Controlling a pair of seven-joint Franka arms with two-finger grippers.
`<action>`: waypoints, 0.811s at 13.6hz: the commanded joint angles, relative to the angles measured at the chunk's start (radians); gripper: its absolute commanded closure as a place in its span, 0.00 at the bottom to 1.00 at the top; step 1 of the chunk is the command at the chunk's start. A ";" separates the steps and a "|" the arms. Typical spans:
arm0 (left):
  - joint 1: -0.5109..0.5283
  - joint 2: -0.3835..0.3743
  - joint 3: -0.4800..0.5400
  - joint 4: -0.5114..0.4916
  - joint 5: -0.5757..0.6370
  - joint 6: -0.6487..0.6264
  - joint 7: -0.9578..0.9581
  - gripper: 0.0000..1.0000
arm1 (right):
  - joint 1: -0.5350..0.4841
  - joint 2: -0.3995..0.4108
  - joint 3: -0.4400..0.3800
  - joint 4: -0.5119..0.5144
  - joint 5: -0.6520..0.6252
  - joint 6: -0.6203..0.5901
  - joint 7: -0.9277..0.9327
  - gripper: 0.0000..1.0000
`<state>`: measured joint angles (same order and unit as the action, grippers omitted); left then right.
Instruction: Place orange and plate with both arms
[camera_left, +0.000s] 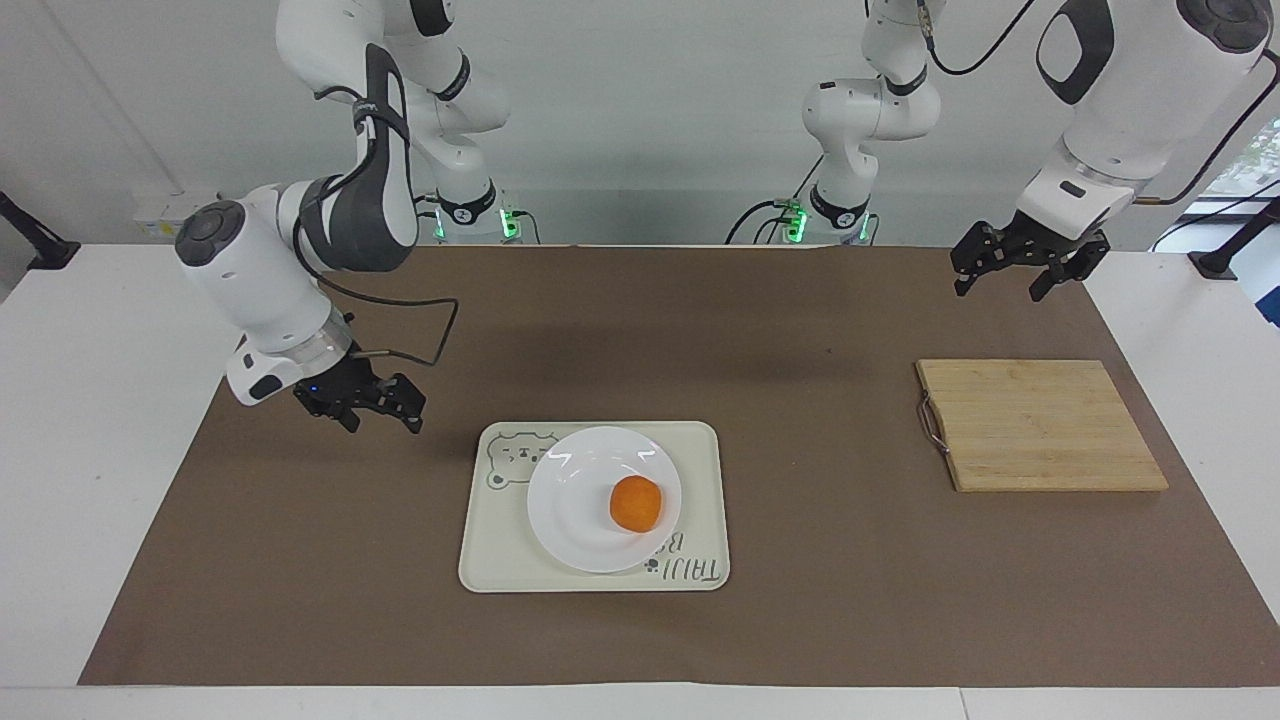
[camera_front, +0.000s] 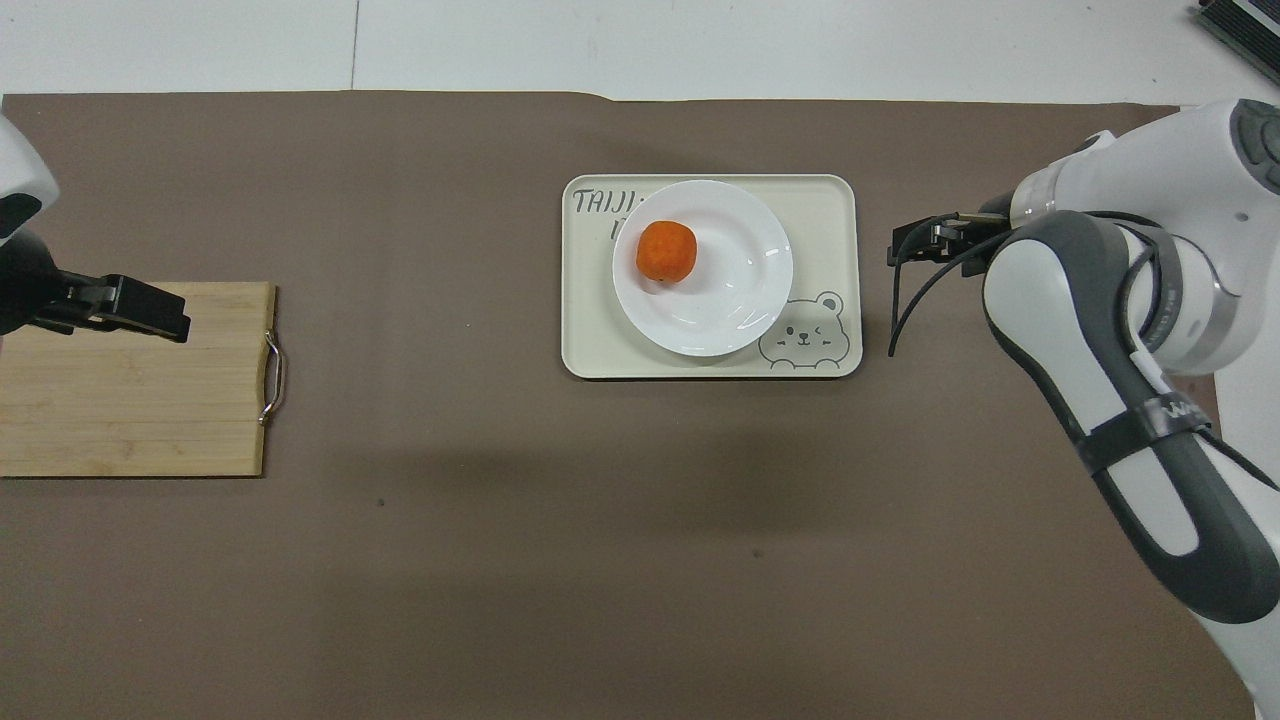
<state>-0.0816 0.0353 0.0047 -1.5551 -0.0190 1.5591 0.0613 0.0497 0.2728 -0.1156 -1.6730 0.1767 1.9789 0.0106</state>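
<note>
We see the right gripper (camera_left: 378, 412) hanging with its jaws spread and empty over the brown mat (camera_left: 800, 330), beside the tray's (camera_left: 700, 450) end toward the right arm and clear of it. The left gripper (camera_left: 1010, 278) waits, jaws also apart and empty, over the mat by the wooden board (camera_left: 1040, 425). The small round orange (camera_left: 635, 503) sits on the glossy white plate (camera_left: 570, 500), which lies on the cream tray, apart from both grippers.
</note>
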 joint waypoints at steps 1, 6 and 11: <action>0.011 -0.009 -0.006 -0.003 0.016 -0.013 0.008 0.00 | -0.022 -0.065 0.008 -0.013 -0.065 -0.046 0.025 0.00; 0.011 -0.009 -0.006 -0.003 0.016 -0.013 0.008 0.00 | -0.021 -0.200 0.004 -0.011 -0.138 -0.176 0.035 0.00; 0.011 -0.009 -0.006 -0.003 0.016 -0.013 0.008 0.00 | -0.022 -0.254 0.004 0.091 -0.169 -0.368 0.032 0.00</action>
<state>-0.0816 0.0353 0.0047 -1.5551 -0.0190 1.5591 0.0613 0.0315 0.0160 -0.1177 -1.6468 0.0463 1.6904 0.0132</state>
